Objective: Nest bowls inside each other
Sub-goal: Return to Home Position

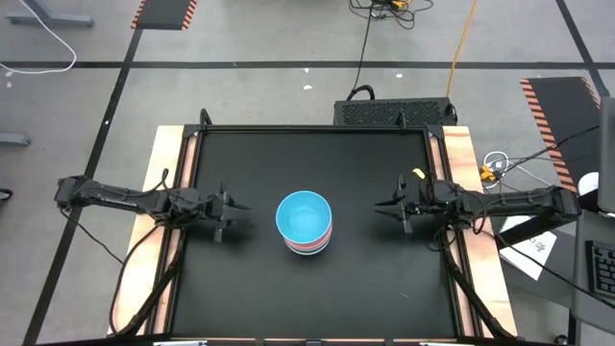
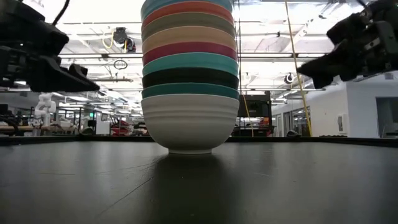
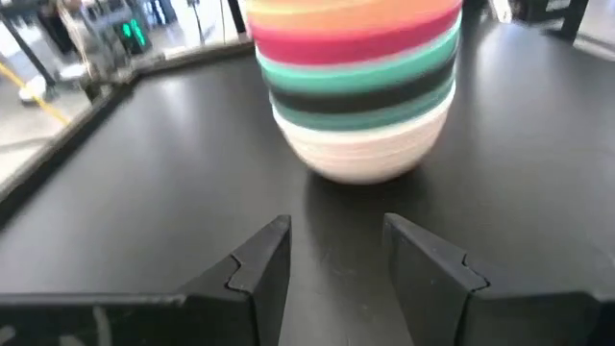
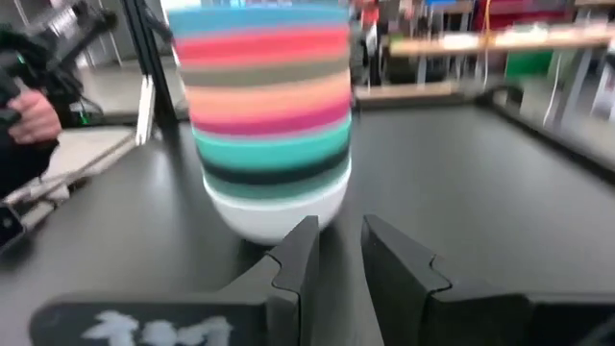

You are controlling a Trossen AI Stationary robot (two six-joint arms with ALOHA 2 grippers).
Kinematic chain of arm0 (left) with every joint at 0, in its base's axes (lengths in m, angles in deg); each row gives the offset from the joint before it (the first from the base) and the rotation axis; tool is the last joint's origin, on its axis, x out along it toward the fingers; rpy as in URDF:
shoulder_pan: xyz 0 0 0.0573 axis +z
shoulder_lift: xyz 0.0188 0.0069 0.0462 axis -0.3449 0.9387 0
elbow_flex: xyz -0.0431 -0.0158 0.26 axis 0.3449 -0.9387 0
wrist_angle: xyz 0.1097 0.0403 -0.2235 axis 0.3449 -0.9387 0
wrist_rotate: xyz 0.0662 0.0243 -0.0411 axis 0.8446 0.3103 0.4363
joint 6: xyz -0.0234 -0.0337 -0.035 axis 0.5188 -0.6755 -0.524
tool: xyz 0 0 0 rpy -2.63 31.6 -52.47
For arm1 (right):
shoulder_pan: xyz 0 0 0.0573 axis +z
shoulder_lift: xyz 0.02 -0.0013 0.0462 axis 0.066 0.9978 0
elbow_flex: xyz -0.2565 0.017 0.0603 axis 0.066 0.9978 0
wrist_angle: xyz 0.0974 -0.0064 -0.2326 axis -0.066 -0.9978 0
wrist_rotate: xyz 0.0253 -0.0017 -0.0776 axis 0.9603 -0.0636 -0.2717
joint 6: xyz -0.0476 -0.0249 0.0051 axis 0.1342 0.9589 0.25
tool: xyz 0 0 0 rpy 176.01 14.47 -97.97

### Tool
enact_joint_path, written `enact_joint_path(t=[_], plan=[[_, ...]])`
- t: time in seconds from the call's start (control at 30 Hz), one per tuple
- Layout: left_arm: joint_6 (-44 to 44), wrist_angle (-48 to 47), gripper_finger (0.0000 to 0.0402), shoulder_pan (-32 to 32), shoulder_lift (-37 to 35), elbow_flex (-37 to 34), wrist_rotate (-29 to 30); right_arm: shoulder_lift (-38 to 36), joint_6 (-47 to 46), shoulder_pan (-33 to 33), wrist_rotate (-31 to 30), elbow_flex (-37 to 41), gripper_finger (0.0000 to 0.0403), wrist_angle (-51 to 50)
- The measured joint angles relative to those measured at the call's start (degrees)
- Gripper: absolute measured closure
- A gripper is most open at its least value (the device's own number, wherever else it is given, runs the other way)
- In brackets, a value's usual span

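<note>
The bowls (image 1: pixel 305 223) stand nested in one stack at the middle of the black table. The top bowl (image 1: pixel 304 213) is light blue. The bottom bowl (image 2: pixel 189 121) is white and rests by its foot on the table. Between them run red, olive, peach, magenta, teal, black and dark green rims (image 4: pixel 272 115). My left gripper (image 3: pixel 336 231) hovers left of the stack, open, pointing at it with nothing between its fingers. My right gripper (image 4: pixel 338 231) hovers right of the stack, also pointing at it, its fingers a narrow gap apart and empty.
Bare black tabletop (image 1: pixel 288 298) lies all around the stack, bounded by a raised frame with wooden side strips (image 1: pixel 168 154). A small yellow object (image 1: pixel 418 174) sits by the right arm. In the right wrist view a person's hand (image 4: pixel 29 115) shows beyond the table.
</note>
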State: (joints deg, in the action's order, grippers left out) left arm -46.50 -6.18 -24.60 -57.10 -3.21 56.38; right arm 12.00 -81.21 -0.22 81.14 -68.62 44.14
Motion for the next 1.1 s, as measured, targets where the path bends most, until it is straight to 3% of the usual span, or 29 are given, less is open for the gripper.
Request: enact_joint_path(t=[0.33,0.67,1.1], plan=[[-6.08,-3.65,0.0231,0.06,0.7,0.02,8.3,2.02,-5.44,-0.02,-1.73,0.0,0.033,-9.56],[-13.67,-4.01,0.0231,0.57,6.92,0.09,7.2,6.83,-7.71,-0.02,-1.88,0.0,0.033,-13.63],[-13.64,-1.39,0.0231,0.59,10.14,-0.04,7.57,8.85,-8.02,0.0,-1.81,0.0,0.033,-9.95]])
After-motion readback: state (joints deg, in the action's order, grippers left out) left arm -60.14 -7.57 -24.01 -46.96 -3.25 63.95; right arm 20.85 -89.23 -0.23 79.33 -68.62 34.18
